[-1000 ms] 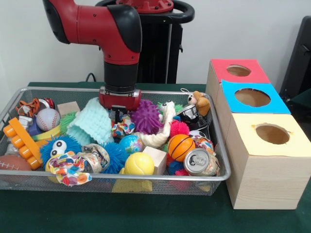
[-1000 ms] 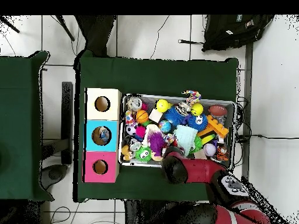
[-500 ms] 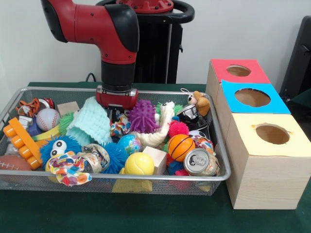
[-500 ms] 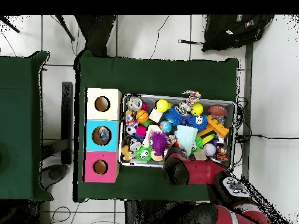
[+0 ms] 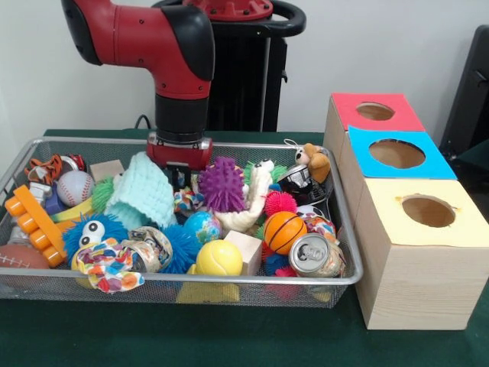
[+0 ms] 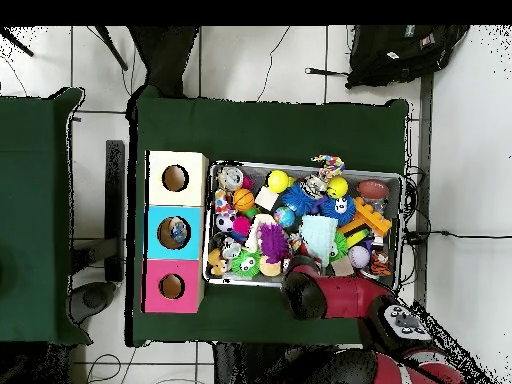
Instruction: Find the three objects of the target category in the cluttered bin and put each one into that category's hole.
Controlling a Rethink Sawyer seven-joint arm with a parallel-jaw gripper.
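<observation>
Hovering low at upper-centre frame, gripper (image 5: 179, 177) dips between mint knit cloth (image 5: 144, 191) and purple spiky ball (image 5: 222, 184) | finger state hidden, cannot tell | target category unclear; wire bin (image 5: 345, 229) crowded | holed boxes (image 5: 412, 229) wait right, for sorting.

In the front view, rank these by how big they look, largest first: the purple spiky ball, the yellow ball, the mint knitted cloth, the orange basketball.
1. Mint knitted cloth
2. Purple spiky ball
3. Yellow ball and orange basketball: these look alike, and the yellow ball lies nearer the camera, so no ranking between them.
</observation>
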